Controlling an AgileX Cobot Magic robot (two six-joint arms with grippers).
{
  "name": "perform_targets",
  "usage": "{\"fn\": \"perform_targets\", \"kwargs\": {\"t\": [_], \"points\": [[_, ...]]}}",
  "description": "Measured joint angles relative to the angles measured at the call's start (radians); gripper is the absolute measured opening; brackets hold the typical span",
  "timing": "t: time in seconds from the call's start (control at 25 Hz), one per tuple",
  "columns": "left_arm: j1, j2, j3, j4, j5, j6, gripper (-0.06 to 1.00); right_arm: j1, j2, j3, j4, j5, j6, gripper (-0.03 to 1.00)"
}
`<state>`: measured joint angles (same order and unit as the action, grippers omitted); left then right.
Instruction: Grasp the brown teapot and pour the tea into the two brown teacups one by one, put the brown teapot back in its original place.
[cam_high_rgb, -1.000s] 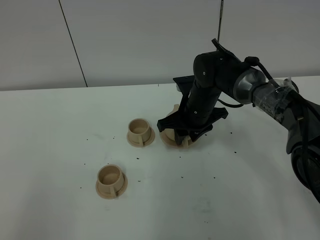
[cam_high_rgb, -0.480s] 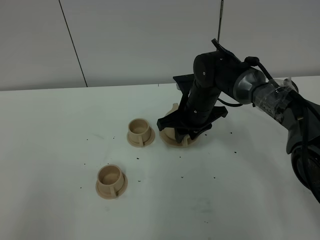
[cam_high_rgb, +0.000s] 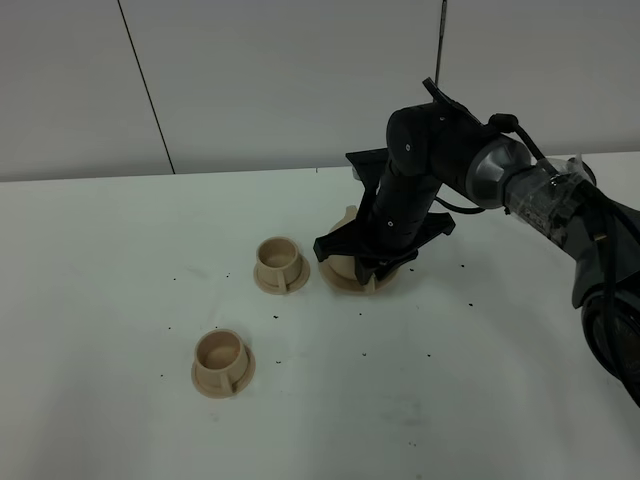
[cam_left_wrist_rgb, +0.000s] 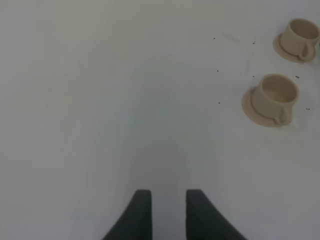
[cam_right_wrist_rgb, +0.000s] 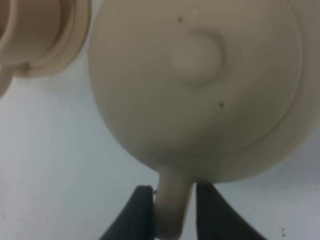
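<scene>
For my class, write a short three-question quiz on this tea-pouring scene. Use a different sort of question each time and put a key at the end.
1. How many teacups stand on the table?
2. The right gripper has its fingers either side of the brown teapot at its: A spout; B handle; C lid knob.
3. True or false: the left gripper holds a teacup.
Key: 1 two; 2 B; 3 false.
</scene>
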<state>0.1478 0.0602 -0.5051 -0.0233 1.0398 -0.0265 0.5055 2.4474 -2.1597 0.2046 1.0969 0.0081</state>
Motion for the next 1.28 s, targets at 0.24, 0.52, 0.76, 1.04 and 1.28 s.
{"fn": "perform_targets", "kwargs": {"t": [0.24,0.52,0.76,1.04,1.28], "points": [[0.0,0.0,0.0,0.0,0.0,0.0,0.24,0.0,0.004,0.0,0.003,-0.001,0.0,0.11],[0.0,0.0,0.0,0.0,0.0,0.0,0.24,0.0,0.004,0.0,0.003,0.0,-0.008,0.1],[0.0,0.0,0.0,0.0,0.0,0.0,0.24,0.0,0.004,0.0,0.002,0.0,-0.015,0.1],[0.0,0.0,0.0,0.0,0.0,0.0,0.24,0.0,0.004,0.0,0.001,0.001,-0.018,0.09],[0.0,0.0,0.0,0.0,0.0,0.0,0.24,0.0,0.004,-0.007,-0.001,0.004,-0.022,0.09]]}}
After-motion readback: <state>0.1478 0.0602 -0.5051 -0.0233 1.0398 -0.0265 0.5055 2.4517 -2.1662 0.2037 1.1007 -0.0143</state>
